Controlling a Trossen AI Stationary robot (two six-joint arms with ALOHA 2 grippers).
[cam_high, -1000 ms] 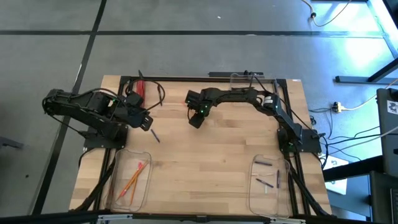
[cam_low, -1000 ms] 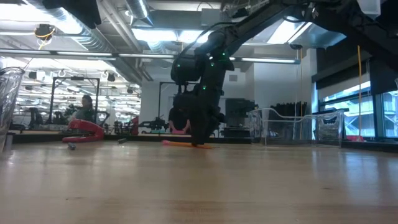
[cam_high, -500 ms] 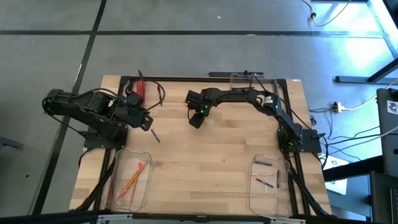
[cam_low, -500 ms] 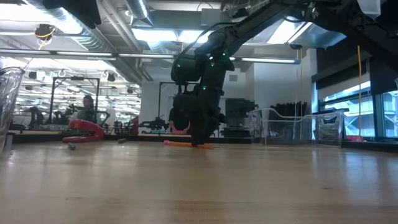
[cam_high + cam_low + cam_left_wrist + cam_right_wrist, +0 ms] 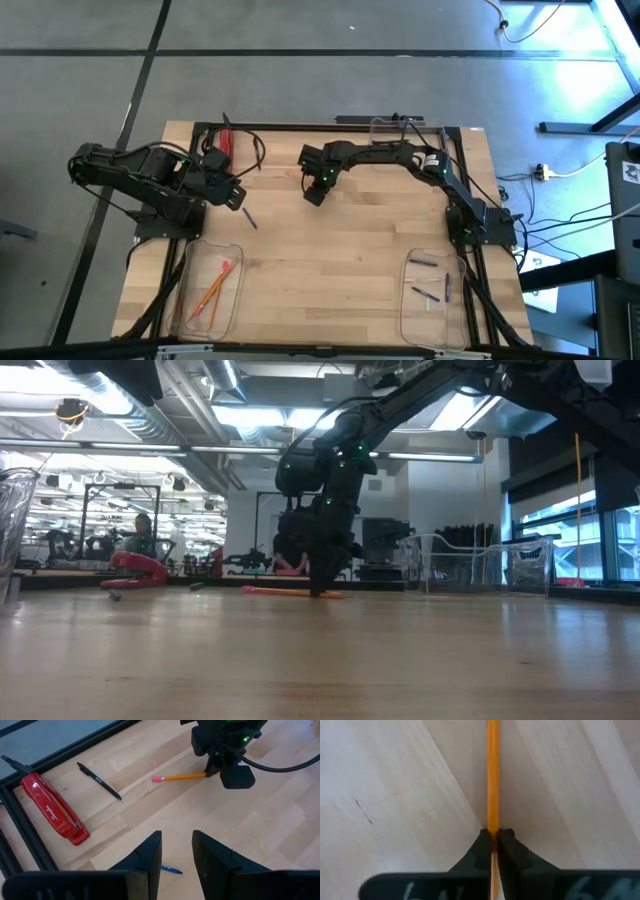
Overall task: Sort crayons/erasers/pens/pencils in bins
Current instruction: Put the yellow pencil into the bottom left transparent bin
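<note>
— Right gripper [image 5: 492,851]?
— Clamped tight on an orange pencil [image 5: 182,777], fingers [image 5: 481,854] pinching the shaft from both sides. Down at the wooden table [image 5: 330,250], near the far edge, well right of the red stapler [image 5: 52,810].
— Pencil lying or lifted?
— Roughly level at the table surface in the low view; pink eraser end pointing toward the stapler. Cannot tell whether touching the wood.
— Left gripper [image 5: 174,852]?
— Fingers parted, holding nothing. Hovering nearer than the stapler, over a small blue pen [image 5: 171,869].
— Other loose items?
— A black pen [image 5: 99,780] just beside the stapler, between stapler and gripped pencil.
— Bins?
— Near-left bin [image 5: 190,318], well this side of the stapler, holding orange pencils [image 5: 214,288]. Near-right bin [image 5: 408,318] holding short dark crayons [image 5: 428,293]. Third bin [image 5: 385,125] at the far edge, right of the stapler.
</note>
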